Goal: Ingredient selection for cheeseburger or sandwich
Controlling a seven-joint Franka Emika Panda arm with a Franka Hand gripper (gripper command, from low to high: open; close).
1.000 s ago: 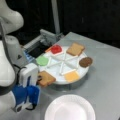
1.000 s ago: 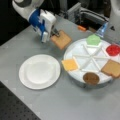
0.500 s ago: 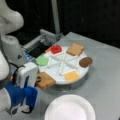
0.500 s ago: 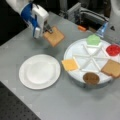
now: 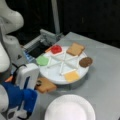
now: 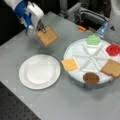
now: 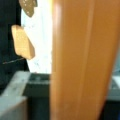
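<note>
Across both front views a grey, smooth counter is seen, set against a dark room; at a front view's bottom left a black perforated board is seen beyond the counter's edge. Grey metal equipment is seen behind the counter.

One round white sectioned tray is set on the counter, split by raised ribs into wedge compartments. One plain white plate, round and bare, lies just beside it.

One white and blue robot arm is seen at a front view's left. Its pincer is clenched on one tan bread square, flat and matte, which is held tilted above the counter, near the plate and clear of the tray. In the wrist view the same piece fills the middle as a broad orange-tan band.

Five pieces are counted in the tray, each in its own wedge: one more tan bread square, one yellow cheese square, one dark brown round patty, one green lettuce piece with an angular outline, and one red round tomato. One wedge is seen bare.
</note>
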